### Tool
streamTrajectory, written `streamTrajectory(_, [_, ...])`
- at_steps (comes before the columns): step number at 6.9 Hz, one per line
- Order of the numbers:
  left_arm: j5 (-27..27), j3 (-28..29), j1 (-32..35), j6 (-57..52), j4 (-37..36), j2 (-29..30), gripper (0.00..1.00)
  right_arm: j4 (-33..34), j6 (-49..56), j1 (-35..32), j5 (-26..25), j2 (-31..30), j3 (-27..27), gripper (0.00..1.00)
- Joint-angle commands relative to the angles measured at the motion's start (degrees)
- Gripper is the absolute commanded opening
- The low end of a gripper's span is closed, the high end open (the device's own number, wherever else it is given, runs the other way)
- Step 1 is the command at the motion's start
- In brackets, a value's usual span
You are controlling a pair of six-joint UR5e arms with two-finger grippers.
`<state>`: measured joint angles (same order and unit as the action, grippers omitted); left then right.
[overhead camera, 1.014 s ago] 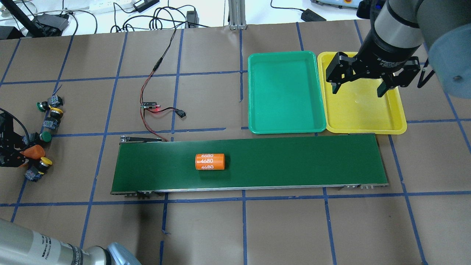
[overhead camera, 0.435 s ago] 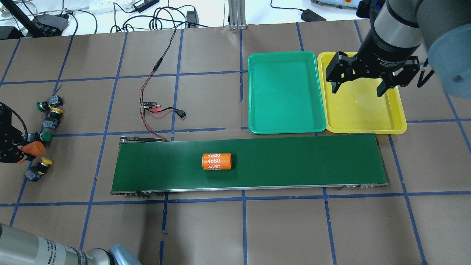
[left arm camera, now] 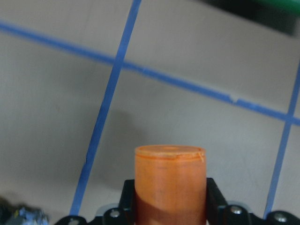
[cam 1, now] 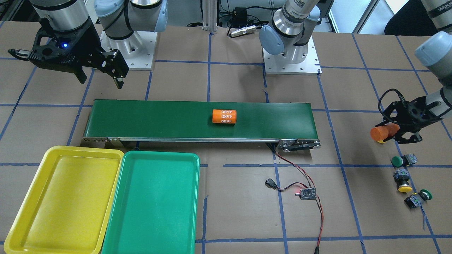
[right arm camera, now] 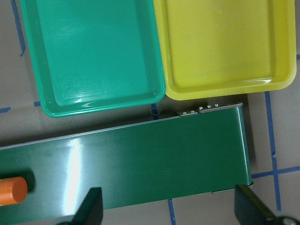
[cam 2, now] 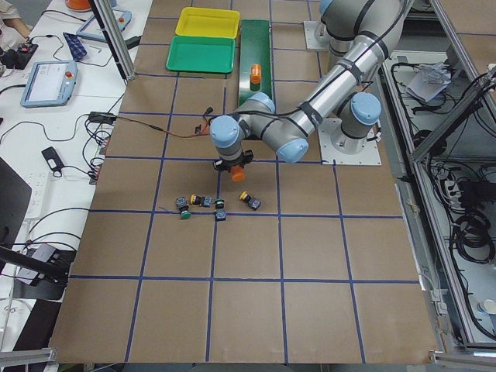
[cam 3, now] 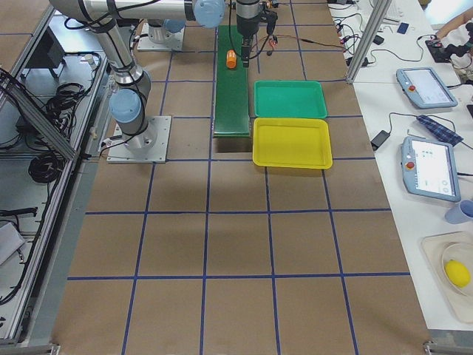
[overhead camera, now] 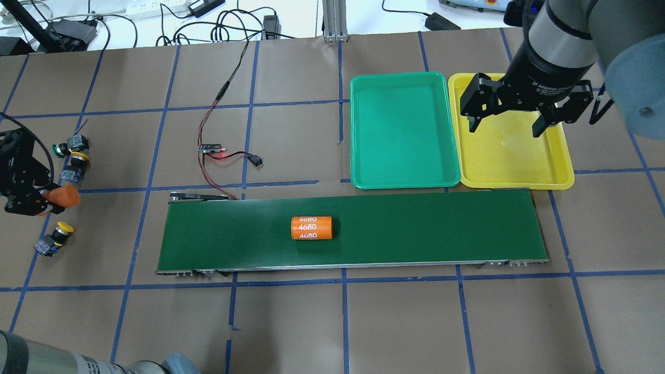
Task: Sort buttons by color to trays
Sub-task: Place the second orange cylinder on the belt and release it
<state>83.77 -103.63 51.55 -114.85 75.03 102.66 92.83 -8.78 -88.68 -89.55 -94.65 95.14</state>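
Several buttons lie at the table's left end: a green-capped button [overhead camera: 58,150], a yellow one [overhead camera: 78,159] beside it, and another yellow one [overhead camera: 63,227] nearer me. A third green cap [cam 1: 397,161] shows in the front view. My left gripper [overhead camera: 48,201] hovers over them, shut on an orange cylinder [left arm camera: 170,180]. The green tray [overhead camera: 405,130] and yellow tray [overhead camera: 514,156] sit side by side at the far right with nothing in them. My right gripper [overhead camera: 504,123] hangs open above the belt's right end.
A long dark green conveyor belt [overhead camera: 426,228] runs across the middle and carries a second orange cylinder [overhead camera: 311,227] marked 4680. A small circuit board [overhead camera: 212,148] with red and black wires lies behind the belt's left end.
My left gripper has moved away from the near edge with its orange cylinder and now covers one green button. The cylinder on the belt has travelled right. The right arm stayed still.
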Motion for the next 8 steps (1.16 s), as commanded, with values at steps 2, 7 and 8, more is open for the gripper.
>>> streamTrajectory(2, [0.3, -7.4, 16.3, 8.5, 0.3, -9.7, 0.19, 0.0, -1.4, -0.1, 0.3, 0.0, 0.2, 1.0])
streamTrajectory(7, [-0.5, -17.0, 33.3, 20.5, -7.5, -11.1, 0.13, 0.6, -1.6, 0.0, -0.2, -0.2, 0.7, 1.0])
streamTrajectory(8, [0.0, -20.5, 33.4, 20.6, -16.1, -11.4, 0.5, 0.4, -1.5, -0.1, -0.2, -0.1, 0.8, 1.0])
